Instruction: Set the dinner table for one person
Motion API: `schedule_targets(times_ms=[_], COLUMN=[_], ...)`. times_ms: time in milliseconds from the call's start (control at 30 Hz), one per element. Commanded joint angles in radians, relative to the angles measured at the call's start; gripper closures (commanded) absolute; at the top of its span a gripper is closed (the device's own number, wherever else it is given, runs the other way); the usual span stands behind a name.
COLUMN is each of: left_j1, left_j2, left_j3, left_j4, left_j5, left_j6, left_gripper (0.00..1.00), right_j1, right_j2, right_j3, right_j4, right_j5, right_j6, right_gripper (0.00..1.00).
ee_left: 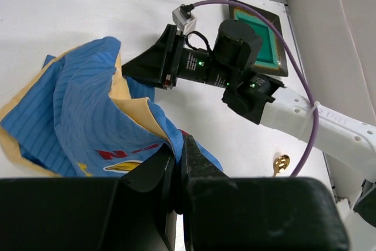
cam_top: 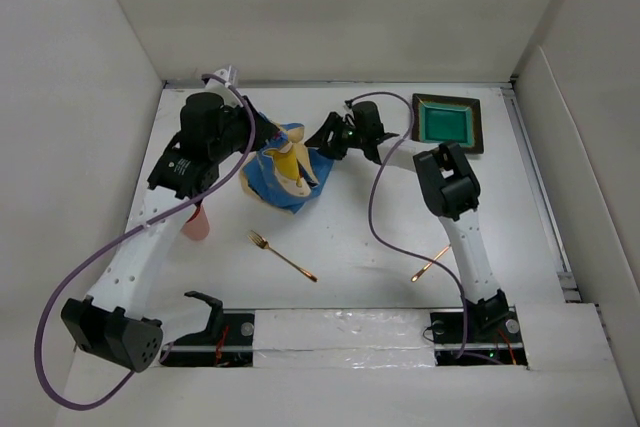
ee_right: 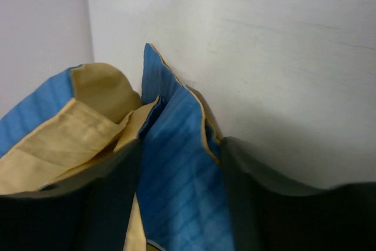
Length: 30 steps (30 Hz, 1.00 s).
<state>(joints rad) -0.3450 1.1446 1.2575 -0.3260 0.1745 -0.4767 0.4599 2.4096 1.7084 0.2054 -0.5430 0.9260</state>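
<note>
The blue cartoon-printed placemat (cam_top: 288, 173) with yellow backing lies crumpled on the white dinner table (cam_top: 380, 227), left of centre. My left gripper (cam_top: 268, 139) is at its far left edge. In the left wrist view it (ee_left: 178, 145) is shut on a fold of the placemat (ee_left: 76, 110). My right gripper (cam_top: 322, 143) is at the mat's far right edge. In the right wrist view it (ee_right: 182, 163) is open, its fingers (ee_right: 258, 198) either side of a raised blue fold (ee_right: 176, 145).
A gold fork (cam_top: 282, 255) lies in front of the mat, and a gold spoon (cam_top: 430, 264) lies by the right arm. A pink cup (cam_top: 196, 223) stands at the left. A green square plate (cam_top: 448, 122) sits at the far right. White walls surround the table.
</note>
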Motion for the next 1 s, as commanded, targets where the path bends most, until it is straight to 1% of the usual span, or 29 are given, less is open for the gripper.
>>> schedule_targets(times_ms=[0, 67, 100, 167, 200, 233, 267, 333, 367, 433, 467, 500, 533, 567, 600, 633, 667, 700, 733, 767, 800, 833, 867, 900, 933, 967], left_j1=[0.005, 0.005, 0.005, 0.005, 0.005, 0.005, 0.014, 0.014, 0.023, 0.023, 0.023, 0.023, 0.023, 0.023, 0.023, 0.035, 0.052, 0.073, 0.122, 0.147, 0.167, 0.187, 0.217, 0.239, 0.262, 0.317], left_j2=[0.012, 0.026, 0.033, 0.058, 0.070, 0.095, 0.109, 0.144, 0.186, 0.260, 0.285, 0.311, 0.354, 0.371, 0.383, 0.394, 0.392, 0.383, 0.351, 0.325, 0.296, 0.232, 0.199, 0.166, 0.096, 0.068], left_j3=[0.046, 0.060, 0.078, 0.101, 0.129, 0.144, 0.158, 0.213, 0.236, 0.362, 0.362, 0.449, 0.497, 0.547, 0.635, 0.667, 0.687, 0.683, 0.659, 0.613, 0.491, 0.427, 0.352, 0.188, 0.101, 0.006], left_j4=[0.041, 0.041, 0.041, 0.053, 0.057, 0.067, 0.088, 0.105, 0.131, 0.157, 0.163, 0.166, 0.171, 0.171, 0.165, 0.159, 0.163, 0.176, 0.185, 0.221, 0.238, 0.254, 0.255, 0.266, 0.313, 0.349], left_j5=[-0.020, -0.043, -0.052, -0.073, -0.076, -0.082, -0.081, -0.069, -0.063, -0.032, -0.020, -0.009, 0.012, 0.016, 0.014, 0.010, 0.019, 0.037, 0.071, 0.088, 0.098, 0.103, 0.100, 0.100, 0.143, 0.167], left_j6=[0.021, 0.027, 0.030, 0.033, 0.033, 0.027, 0.023, 0.012, -0.003, -0.037, -0.052, -0.065, -0.077, -0.086, -0.097, -0.103, -0.115, -0.147, -0.164, -0.181, -0.189, -0.186, -0.180, -0.178, -0.194, -0.207], left_gripper=[1.00, 1.00, 1.00, 1.00, 1.00, 1.00, 1.00, 1.00, 1.00, 1.00, 1.00, 1.00, 1.00, 1.00, 1.00, 1.00, 1.00, 1.00, 1.00, 1.00, 1.00, 1.00, 1.00, 1.00, 1.00, 1.00], right_j1=[0.011, 0.011, 0.011, -0.003, -0.003, -0.018, -0.027, -0.058, -0.069, -0.118, -0.118, -0.144, -0.156, -0.168, -0.181, -0.203, -0.214, -0.227, -0.237, -0.257, -0.257, -0.257, -0.239, -0.239, -0.224, -0.224], right_j2=[0.040, 0.033, 0.017, -0.027, -0.044, -0.067, -0.090, -0.173, -0.202, -0.332, -0.333, -0.416, -0.464, -0.516, -0.567, -0.668, -0.717, -0.768, -0.867, -0.915, -0.970, -1.027, -1.144, -1.203, -1.260, -1.362], right_j3=[0.060, 0.073, 0.057, 0.004, -0.018, -0.041, -0.090, -0.119, -0.131, -0.161, -0.161, -0.176, -0.184, -0.187, -0.190, -0.193, -0.197, -0.208, -0.255, -0.295, -0.349, -0.412, -0.553, -0.632, -0.720, -0.900], right_j4=[0.224, 0.261, 0.282, 0.356, 0.382, 0.412, 0.463, 0.457, 0.431, 0.369, 0.336, 0.307, 0.277, 0.193, 0.137, 0.015, -0.042, -0.096, -0.147, -0.200, -0.245, -0.282, -0.300, -0.316, -0.305, -0.287], right_j5=[-0.205, -0.250, -0.252, -0.268, -0.278, -0.284, -0.290, -0.291, -0.298, -0.307, -0.305, -0.304, -0.301, -0.293, -0.281, -0.267, -0.235, -0.216, -0.200, -0.181, -0.164, -0.132, -0.054, -0.014, 0.014, 0.043], right_j6=[0.106, 0.116, 0.122, 0.160, 0.175, 0.192, 0.210, 0.200, 0.173, 0.127, 0.104, 0.084, 0.056, -0.013, -0.051, -0.102, -0.190, -0.231, -0.268, -0.315, -0.334, -0.351, -0.372, -0.371, -0.359, -0.314], right_gripper=[0.46, 0.61, 0.73, 0.86, 0.96, 0.99, 1.00, 1.00, 1.00, 1.00, 1.00, 1.00, 1.00, 1.00, 1.00, 1.00, 1.00, 1.00, 1.00, 1.00, 1.00, 1.00, 1.00, 1.00, 1.00, 1.00])
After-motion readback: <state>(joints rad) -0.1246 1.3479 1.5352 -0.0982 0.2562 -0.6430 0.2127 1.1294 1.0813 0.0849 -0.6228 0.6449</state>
